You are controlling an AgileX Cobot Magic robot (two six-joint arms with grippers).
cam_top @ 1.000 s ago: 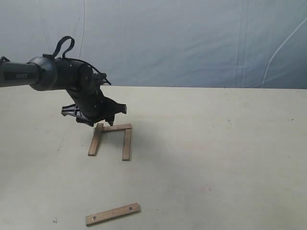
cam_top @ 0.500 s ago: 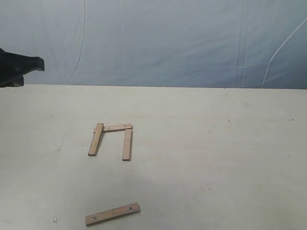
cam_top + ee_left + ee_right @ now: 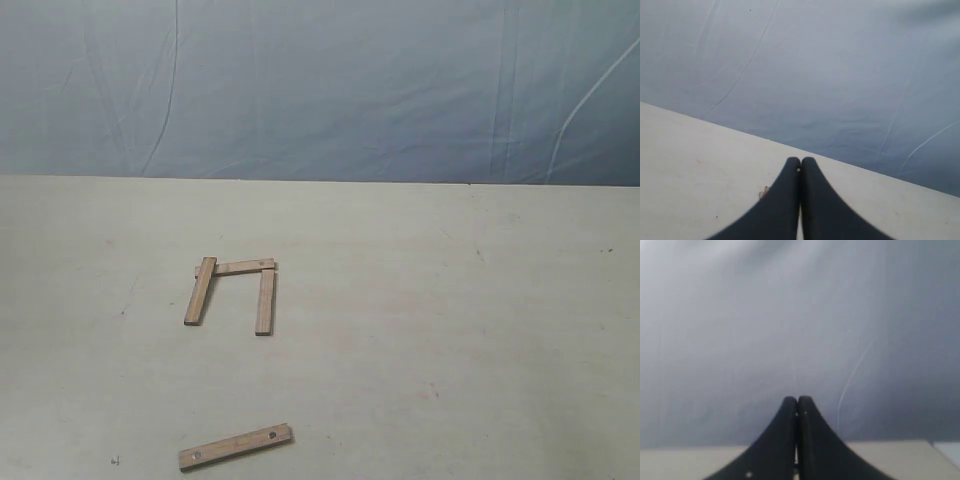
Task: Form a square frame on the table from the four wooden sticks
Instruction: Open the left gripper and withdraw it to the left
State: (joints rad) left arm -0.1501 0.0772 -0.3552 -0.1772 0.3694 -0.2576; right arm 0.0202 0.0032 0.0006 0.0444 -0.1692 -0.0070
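Sticks (image 3: pixel 264 302) on table (image 3: pixel 450 330), left hand (image 3: pixel 800 161) clear

The left stick (image 3: pixel 200 291), far stick (image 3: pixel 240 267) and right stick (image 3: pixel 265 302), light brown and flat on the pale tabletop (image 3: pixel 450 330), met at two corners, with the near side open. The fourth stick (image 3: pixel 236 446), showing two dark holes, lay slightly slanted, well apart on the near side.

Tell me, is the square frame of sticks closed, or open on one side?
Open. The frame has only three sticks, none on the side nearest the camera; the fourth stick lies apart on the table.
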